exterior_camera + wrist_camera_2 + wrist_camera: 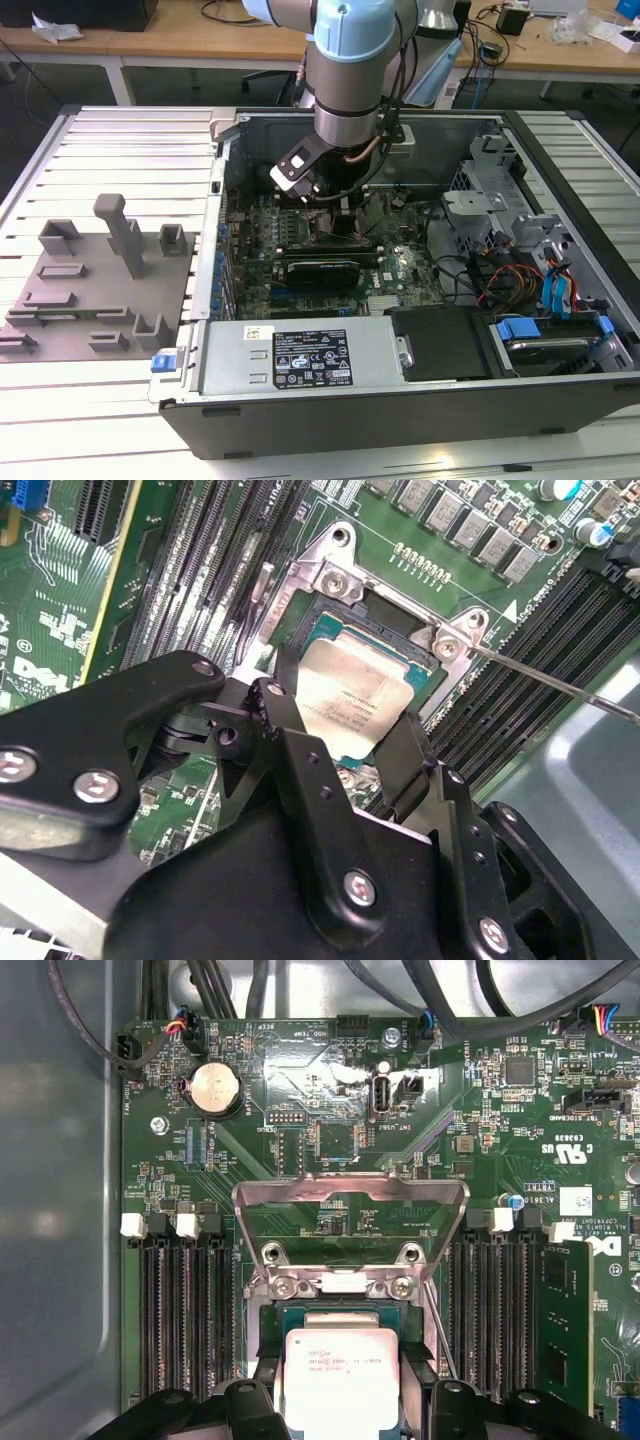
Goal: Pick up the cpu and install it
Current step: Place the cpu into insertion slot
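The arm (pixel 350 70) reaches down into the open computer case (pixel 400 425), and the gripper (pixel 348 715) sits right over the processor socket on the motherboard (pixel 330 1090). The cpu (pixel 352 692) lies between the two black fingers (pixel 288 730), which stand close to two opposite edges, with the jaws about half open. It is within the dark socket frame (pixel 330 610), its pale metal top facing up; in the first wrist view the cpu (pixel 342 1380) sits just below the raised metal load plate (pixel 350 1205), with memory slots (pixel 180 1320) on either side. Whether it rests fully in the socket or hangs just above it cannot be told from these views. The thin socket lever (pixel 560 685) stands swung clear. The grey plastic blocks (pixel 100 270) lie outside the case toward the exterior view's left. As for handling, the chip is likely light, thin and stiff, with a smooth top that could slip under a loose pinch; the underside contacts and the socket's pins are probably delicate, so a grip on the side edges, kept level, looks the safest hold, with little squeezing force and no sideways drag
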`<state>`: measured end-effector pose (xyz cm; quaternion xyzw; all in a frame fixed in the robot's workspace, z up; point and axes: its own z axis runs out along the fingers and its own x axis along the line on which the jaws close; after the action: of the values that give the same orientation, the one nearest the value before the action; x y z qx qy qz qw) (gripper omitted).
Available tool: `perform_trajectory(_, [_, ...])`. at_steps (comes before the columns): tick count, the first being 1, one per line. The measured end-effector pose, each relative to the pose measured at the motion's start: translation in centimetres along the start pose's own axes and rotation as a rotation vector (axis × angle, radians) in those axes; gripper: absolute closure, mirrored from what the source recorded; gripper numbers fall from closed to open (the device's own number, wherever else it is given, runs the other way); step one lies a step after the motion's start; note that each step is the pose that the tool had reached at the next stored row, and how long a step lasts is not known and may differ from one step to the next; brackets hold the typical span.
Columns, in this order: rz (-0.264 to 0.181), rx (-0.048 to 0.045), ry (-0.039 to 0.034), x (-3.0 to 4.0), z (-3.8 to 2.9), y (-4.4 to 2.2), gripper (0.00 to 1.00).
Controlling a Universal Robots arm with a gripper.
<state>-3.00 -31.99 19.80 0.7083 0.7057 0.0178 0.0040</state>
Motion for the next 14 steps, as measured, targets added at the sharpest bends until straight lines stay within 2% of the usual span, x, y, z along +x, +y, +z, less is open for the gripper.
perform_trajectory(14, [0.001, 0.0001, -0.0024, -0.01, 0.0, -0.12, 0.45])
